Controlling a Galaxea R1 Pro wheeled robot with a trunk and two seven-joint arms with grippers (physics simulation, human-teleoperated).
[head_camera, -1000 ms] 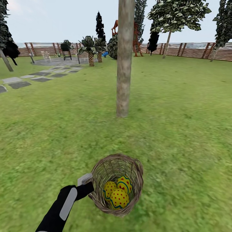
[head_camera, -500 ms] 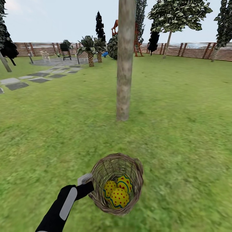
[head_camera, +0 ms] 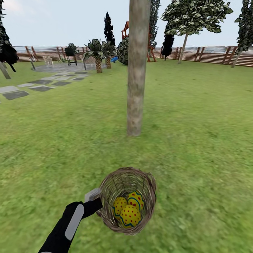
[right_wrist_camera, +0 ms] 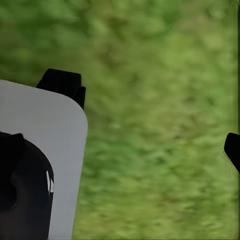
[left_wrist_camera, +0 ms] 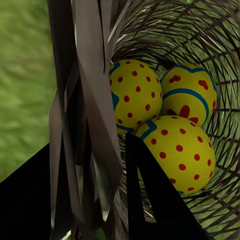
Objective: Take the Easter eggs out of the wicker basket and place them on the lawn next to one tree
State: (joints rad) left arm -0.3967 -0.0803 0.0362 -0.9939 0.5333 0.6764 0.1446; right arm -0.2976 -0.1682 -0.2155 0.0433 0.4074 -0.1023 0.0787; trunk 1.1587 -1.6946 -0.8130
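Right at the left gripper point(head_camera: 96, 202), the jaws are pinched on the near rim of the wicker basket point(head_camera: 146, 207), so the whole thing hangs off that arm above the lawn point(head_camera: 196, 147). Progress-wise it's early days: all three Easter eggs point(head_camera: 129, 209) sit inside, just past the jaws, packed touching each other at the bottom. Nothing is out yet, so the real work is all left: each egg has to be lifted out and set down on the grass.

Texture stuff: the basket is brown open weave, round and bucket-shaped, and you can see grass through the gaps. In the left wrist view the flat wicker strips run right between the dark fingers point(left_wrist_camera: 150, 195). The eggs point(left_wrist_camera: 180, 150) are smooth, glossy yellow with red dots and blue zigzag bands; one has a red flower mark.

The right gripper point(right_wrist_camera: 150, 120) looks spread wide, nothing between its fingers, just blurry mottled green below.

Farther beyond the basket stands the tree point(head_camera: 136, 70), a thick straight bare trunk, pale grey-brown and blotchy. I'd say it's close enough to be the obvious drop spot. Way behind it are grey stepping stones point(head_camera: 15, 94), short palms point(head_camera: 96, 52) and a slatted brown fence point(head_camera: 211, 54).
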